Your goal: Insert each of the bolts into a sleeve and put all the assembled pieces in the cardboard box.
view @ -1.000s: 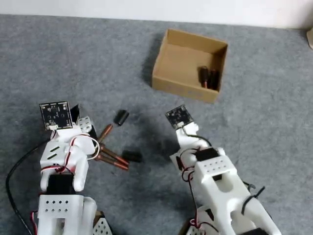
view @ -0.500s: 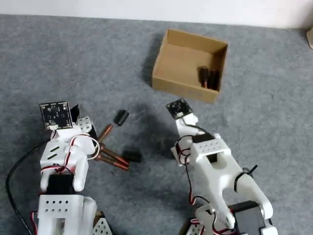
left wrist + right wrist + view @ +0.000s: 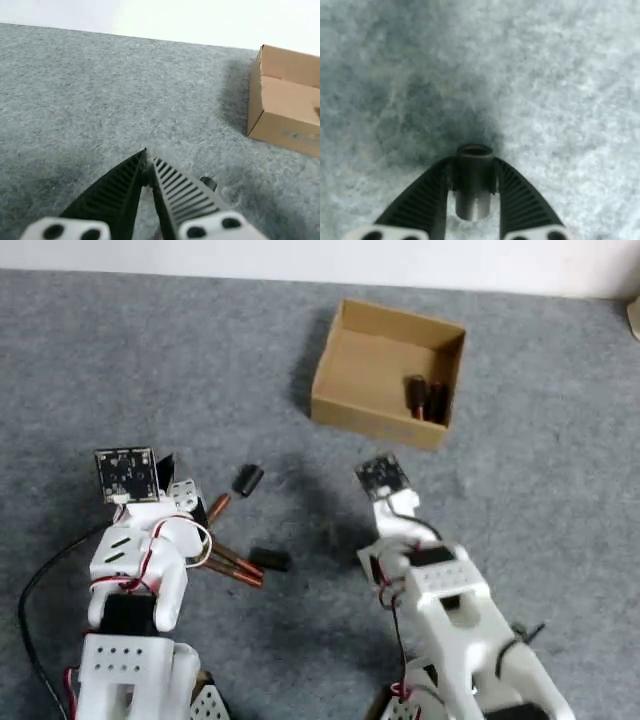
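The sleeve (image 3: 472, 187) in play is pinched between the fingers of the right gripper (image 3: 472, 164), its open end in view of the camera, over the grey mat (image 3: 520, 490). In the last 1 s I see the right arm has swung a little to its right, carrying the sleeve with it. The left arm has edged towards the loose parts, and less of the nearest bolt (image 3: 218, 506) now shows past it.

The left gripper (image 3: 150, 156) is closed to a slit. That bolt is not caught in it. I judge the left arm is going to pick up a loose part while the right holds the sleeve.

On the mat lie 2 more bolts (image 3: 232, 566), a sleeve touching them (image 3: 270, 560) and a loose sleeve (image 3: 248, 480). The cardboard box (image 3: 375, 422) stands well apart and already holds dark assembled pieces (image 3: 425, 398).
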Motion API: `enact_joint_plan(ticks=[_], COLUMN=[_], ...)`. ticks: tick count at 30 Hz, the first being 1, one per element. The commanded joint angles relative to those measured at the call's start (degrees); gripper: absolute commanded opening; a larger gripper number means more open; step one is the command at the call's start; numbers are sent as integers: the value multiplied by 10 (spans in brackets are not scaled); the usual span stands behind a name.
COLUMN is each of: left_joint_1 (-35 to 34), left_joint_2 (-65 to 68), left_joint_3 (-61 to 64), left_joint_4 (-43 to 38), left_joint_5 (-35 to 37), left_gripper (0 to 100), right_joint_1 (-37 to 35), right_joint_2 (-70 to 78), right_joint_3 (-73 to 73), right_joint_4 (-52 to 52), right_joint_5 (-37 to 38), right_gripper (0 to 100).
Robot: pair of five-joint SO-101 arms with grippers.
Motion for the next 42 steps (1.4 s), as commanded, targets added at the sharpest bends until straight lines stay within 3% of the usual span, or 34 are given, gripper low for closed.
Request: enact_joint_plan(ticks=[1, 6, 9, 12, 15, 18, 22, 26, 28, 31, 34, 36, 42], left_joint_1=[8, 6, 4, -1, 17, 36, 35, 22, 23, 24, 35, 49, 51], left_joint_2=[85, 332, 468, 539, 551, 556, 568, 601, 619, 655, 690, 705, 727], left_joint_3=[-73, -233, -335, -423, -516, -574, -531, -444, -413, -392, -393, -393, -403], left_joint_4=[11, 63, 105, 178, 315, 415, 389, 305, 259, 204, 188, 187, 184], left_joint_5=[31, 34, 87, 218, 374, 469, 514, 591, 593, 593, 593, 593, 609], left_gripper=[7, 7, 7, 7, 7, 6, 6, 8, 14, 119, 275, 319, 239], right_joint_1=[10, 12, 14, 28, 29, 29, 29, 29, 29, 29, 29, 29, 29], right_joint_2=[-58, -52, -46, -38, -36, -36, -36, -36, -36, -36, -36, -36, -36], right_joint_3=[48, 46, 46, 45, 39, 37, 36, 36, 36, 36, 36, 36, 36], right_joint_4=[-23, -24, -40, -44, -44, -44, -44, -44, -44, -44, -44, -44, -44], right_joint_5=[-4, -4, -3, -3, -3, -3, -3, -3, -3, -2, -2, -2, -1], right_gripper=[4, 4, 4, 4, 4, 4, 4, 4, 4, 4, 4, 4, 4])
